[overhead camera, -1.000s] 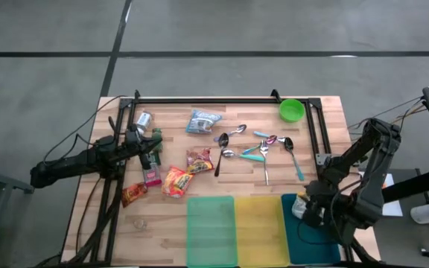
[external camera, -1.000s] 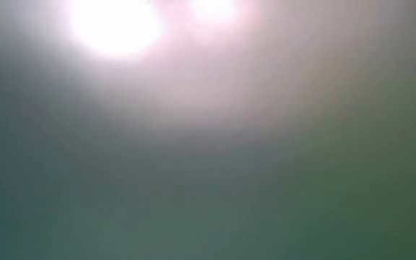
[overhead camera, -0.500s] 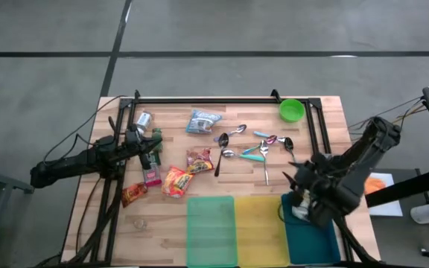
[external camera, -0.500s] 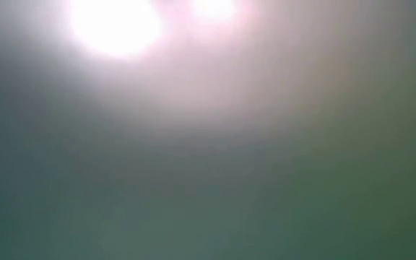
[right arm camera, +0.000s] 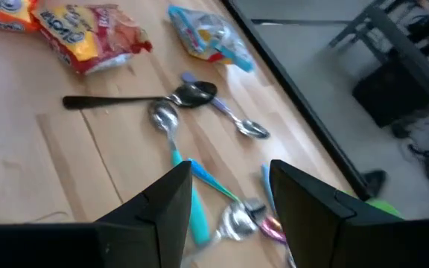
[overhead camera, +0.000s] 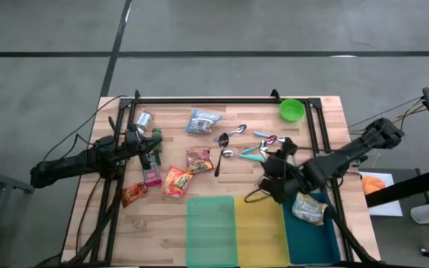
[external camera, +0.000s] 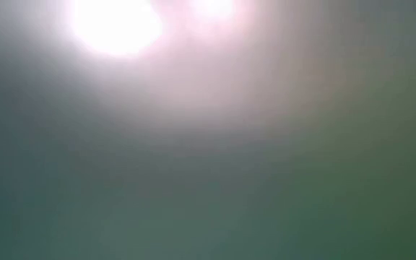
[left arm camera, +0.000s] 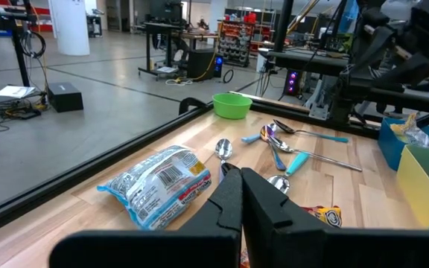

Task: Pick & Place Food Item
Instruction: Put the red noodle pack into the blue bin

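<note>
Right gripper (overhead camera: 268, 181) had swung away from the blue bin (overhead camera: 329, 240), where it hung a second before, toward nine o'clock, and now hovered over the bare wood of the surface (overhead camera: 177, 145) just short of the scattered spoons (overhead camera: 263, 152). Its fingers (right arm camera: 162, 207) stood apart with nothing between them. A crinkled silvery food packet (overhead camera: 309, 209) lay in the blue bin, uncovered now that the arm had cleared it; from the right gripper it sat toward four o'clock, near but not touching.

Left gripper (overhead camera: 141, 146) had not moved across the frames. It rested at the nine o'clock side of the surface with its fingers (left arm camera: 233, 201) pressed together, holding nothing, and a white-and-blue snack bag (left arm camera: 159, 182) lay on the wood just beside it in the left wrist view.

Other packets stayed where they were: an orange snack packet (overhead camera: 176, 181) and a red one (overhead camera: 199, 160) near the middle, toward nine o'clock from the right gripper and well apart from it. A green bowl (overhead camera: 292, 110) sat near the one o'clock corner. The green bin (overhead camera: 211, 231) and yellow bin (overhead camera: 260, 231) lined the six o'clock edge beside the blue one. The low view showed only glare.
</note>
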Tool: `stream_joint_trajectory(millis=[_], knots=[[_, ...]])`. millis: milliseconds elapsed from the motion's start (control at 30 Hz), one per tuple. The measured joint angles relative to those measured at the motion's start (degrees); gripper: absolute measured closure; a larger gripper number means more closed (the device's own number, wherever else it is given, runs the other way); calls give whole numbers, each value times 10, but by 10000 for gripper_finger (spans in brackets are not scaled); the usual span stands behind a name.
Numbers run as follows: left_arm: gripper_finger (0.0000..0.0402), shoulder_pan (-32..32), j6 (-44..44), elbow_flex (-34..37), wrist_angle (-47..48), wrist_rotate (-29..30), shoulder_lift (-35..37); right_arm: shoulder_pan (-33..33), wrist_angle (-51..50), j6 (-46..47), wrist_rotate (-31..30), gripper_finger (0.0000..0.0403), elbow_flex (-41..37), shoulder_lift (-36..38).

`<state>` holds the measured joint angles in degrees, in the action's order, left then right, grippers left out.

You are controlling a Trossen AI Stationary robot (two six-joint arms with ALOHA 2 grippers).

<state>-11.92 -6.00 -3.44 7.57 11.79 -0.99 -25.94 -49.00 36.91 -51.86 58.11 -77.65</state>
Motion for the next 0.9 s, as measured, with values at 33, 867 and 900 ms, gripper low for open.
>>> stream_joint_trajectory(millis=[33,867,900], knots=[[402,0,0,0,0,0,0,12,36,-33,13,223,-6,1],[402,0,0,0,0,0,0,255,607,-68,464,223,-179,-12],[402,0,0,0,0,0,0,257,603,-61,470,223,-182,-13]])
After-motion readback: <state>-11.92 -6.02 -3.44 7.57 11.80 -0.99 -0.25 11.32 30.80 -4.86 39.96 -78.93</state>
